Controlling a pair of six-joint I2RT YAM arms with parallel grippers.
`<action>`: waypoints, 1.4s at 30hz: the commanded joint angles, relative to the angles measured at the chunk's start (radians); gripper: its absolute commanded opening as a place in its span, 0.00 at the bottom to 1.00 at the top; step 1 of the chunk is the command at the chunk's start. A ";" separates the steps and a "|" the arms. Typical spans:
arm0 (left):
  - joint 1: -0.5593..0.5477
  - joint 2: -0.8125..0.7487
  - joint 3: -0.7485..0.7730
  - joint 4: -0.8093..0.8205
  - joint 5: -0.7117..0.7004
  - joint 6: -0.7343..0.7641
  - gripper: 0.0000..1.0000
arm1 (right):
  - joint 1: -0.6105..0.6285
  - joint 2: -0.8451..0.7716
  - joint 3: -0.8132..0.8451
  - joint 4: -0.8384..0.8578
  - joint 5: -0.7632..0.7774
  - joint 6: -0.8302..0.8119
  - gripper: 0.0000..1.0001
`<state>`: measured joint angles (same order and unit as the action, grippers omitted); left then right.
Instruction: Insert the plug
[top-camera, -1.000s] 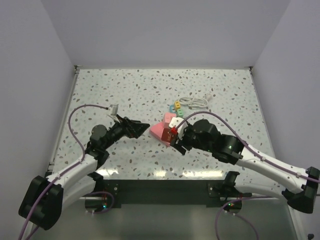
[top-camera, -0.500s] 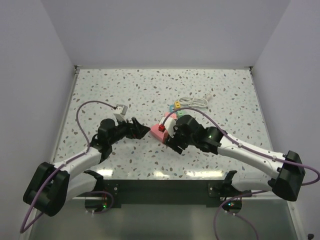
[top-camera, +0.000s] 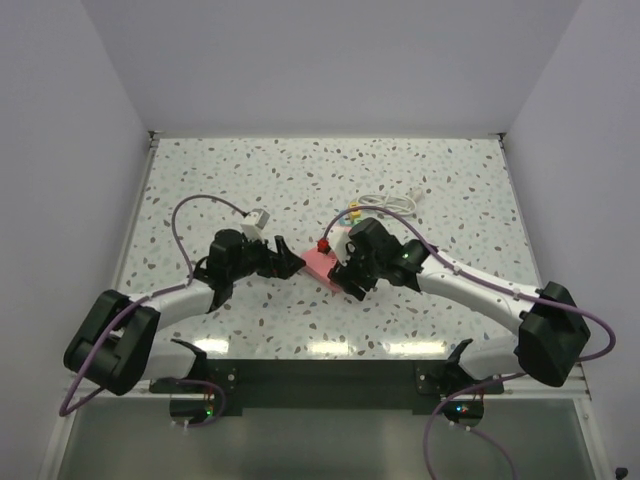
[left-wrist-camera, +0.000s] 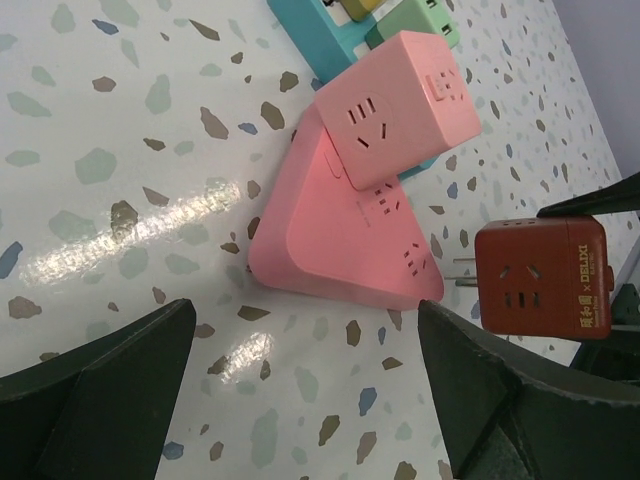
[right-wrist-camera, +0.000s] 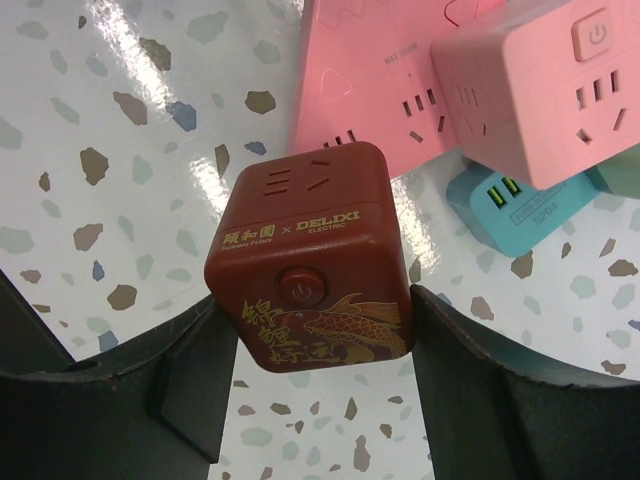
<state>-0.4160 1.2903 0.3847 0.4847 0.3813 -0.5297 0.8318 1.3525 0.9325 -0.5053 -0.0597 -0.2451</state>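
The plug (right-wrist-camera: 310, 255) is a dark red cube with gold lettering, a fish drawing and a round button. My right gripper (right-wrist-camera: 318, 340) is shut on its sides and holds it just above the table. In the left wrist view the plug (left-wrist-camera: 545, 275) points its metal prongs at the right corner of the pink triangular power strip (left-wrist-camera: 340, 240), a small gap away. A pink cube adapter (left-wrist-camera: 400, 105) sits on that strip's far end. My left gripper (left-wrist-camera: 300, 400) stands open on the near side of the strip, touching nothing. From above, the plug (top-camera: 323, 245) hangs beside the strip (top-camera: 316, 265).
A light blue power strip (right-wrist-camera: 510, 200) with green and yellow cubes (top-camera: 352, 213) lies just behind the pink one. A coiled white cable (top-camera: 390, 205) rests further back. White walls close in the speckled table (top-camera: 200, 180) on three sides.
Both arms have swung inward and forward. The right gripper carried the plug left, up to the pink strip. The left gripper, still open, closed in on the strip's other side.
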 joint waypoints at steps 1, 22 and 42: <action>-0.013 0.038 0.055 0.023 0.027 0.036 0.97 | -0.002 -0.013 0.048 0.050 -0.038 -0.029 0.00; -0.069 0.254 0.132 0.094 0.056 0.022 0.90 | 0.000 0.089 0.091 0.037 0.018 -0.042 0.00; -0.070 0.363 0.160 0.175 0.073 -0.018 0.60 | -0.002 0.112 0.097 0.028 0.057 -0.042 0.00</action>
<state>-0.4801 1.6386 0.5171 0.6037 0.4347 -0.5472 0.8318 1.4540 0.9852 -0.4980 -0.0162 -0.2718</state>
